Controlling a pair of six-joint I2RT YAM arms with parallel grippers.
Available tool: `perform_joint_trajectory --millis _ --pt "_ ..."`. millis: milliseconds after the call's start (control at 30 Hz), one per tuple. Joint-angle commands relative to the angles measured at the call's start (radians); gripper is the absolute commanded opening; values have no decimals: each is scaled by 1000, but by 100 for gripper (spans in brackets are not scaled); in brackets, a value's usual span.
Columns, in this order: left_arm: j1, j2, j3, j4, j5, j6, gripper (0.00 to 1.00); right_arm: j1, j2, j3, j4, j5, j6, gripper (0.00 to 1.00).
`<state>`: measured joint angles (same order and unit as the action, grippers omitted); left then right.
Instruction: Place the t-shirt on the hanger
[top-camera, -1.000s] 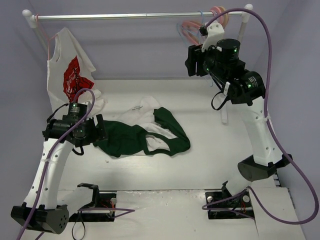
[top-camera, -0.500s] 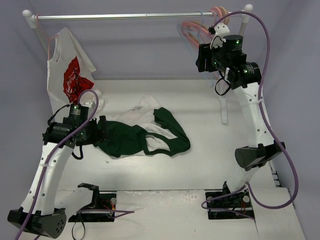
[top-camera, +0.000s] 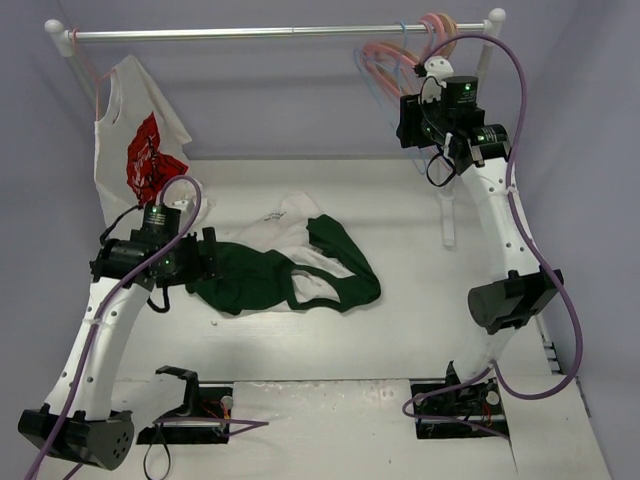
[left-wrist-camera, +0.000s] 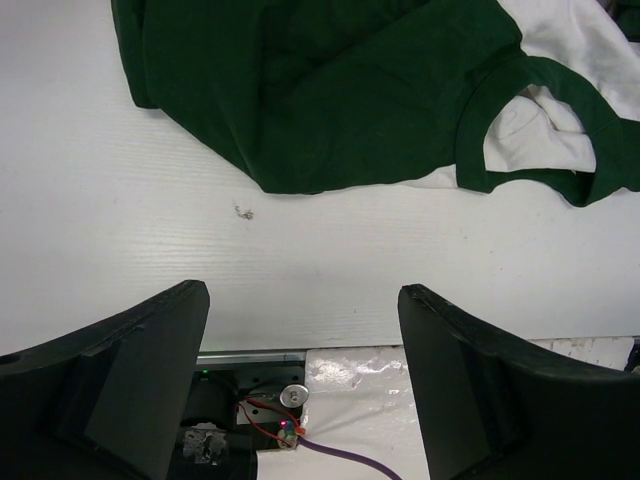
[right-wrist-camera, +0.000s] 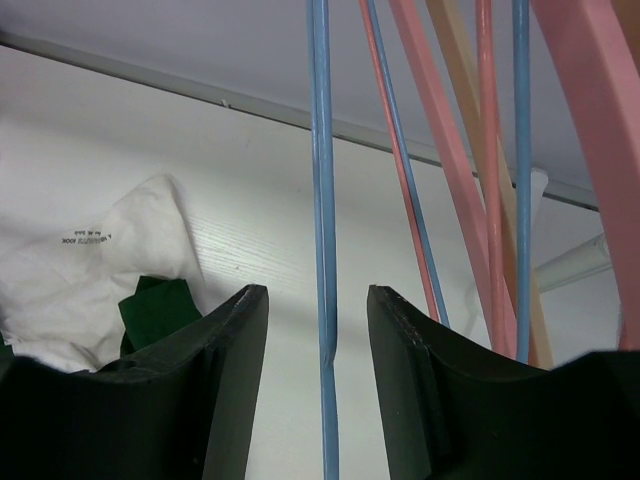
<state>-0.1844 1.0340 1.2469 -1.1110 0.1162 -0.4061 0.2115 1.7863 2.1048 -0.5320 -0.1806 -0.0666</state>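
The dark green t-shirt (top-camera: 290, 275) lies crumpled on the white table with its whitish inside showing. It also shows in the left wrist view (left-wrist-camera: 330, 90) and the right wrist view (right-wrist-camera: 150, 310). My left gripper (top-camera: 205, 262) is open and empty at the shirt's left edge, and its fingers (left-wrist-camera: 120, 360) hover over bare table just short of the fabric. The thin light-blue hanger (right-wrist-camera: 322, 200) hangs with the others near the rod's right end (top-camera: 383, 85). My right gripper (right-wrist-camera: 318, 300) is closing, raised at the hangers (top-camera: 405, 120). The blue bar passes between its fingers and touches neither.
A white shirt with red print (top-camera: 135, 150) hangs at the left end of the metal rod (top-camera: 250, 33). Thicker pink hangers (right-wrist-camera: 590, 120) hang right beside the blue one. The rack's white post (top-camera: 487, 50) stands behind my right arm. The arm bases and cables are at the near edge.
My right arm has moved down and swung right, bringing its gripper to the hangers so the blue bar now sits between its fingers. The left gripper has edged slightly toward the shirt.
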Motion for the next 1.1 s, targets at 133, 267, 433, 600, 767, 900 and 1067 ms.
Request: perform_joint_trajectory --millis 133,267,433,600,767,900,1067 --pt "-3 32 32 50 14 1 78 0 2 -37 110 -5 -19 40" --pt "-3 38 40 51 19 3 78 0 12 -49 119 1 -22 37" --pt "-3 41 42 51 17 4 78 0 21 -43 124 1 -22 29" --pt "-3 47 43 57 22 1 78 0 28 -12 110 9 -25 14" --pt "-3 58 48 63 26 1 78 5 38 18 96 10 -27 1" --pt "-3 72 54 69 33 1 78 20 18 30 112 18 -36 0" --pt "-3 89 77 71 40 3 77 51 -37 35 147 21 -55 0"
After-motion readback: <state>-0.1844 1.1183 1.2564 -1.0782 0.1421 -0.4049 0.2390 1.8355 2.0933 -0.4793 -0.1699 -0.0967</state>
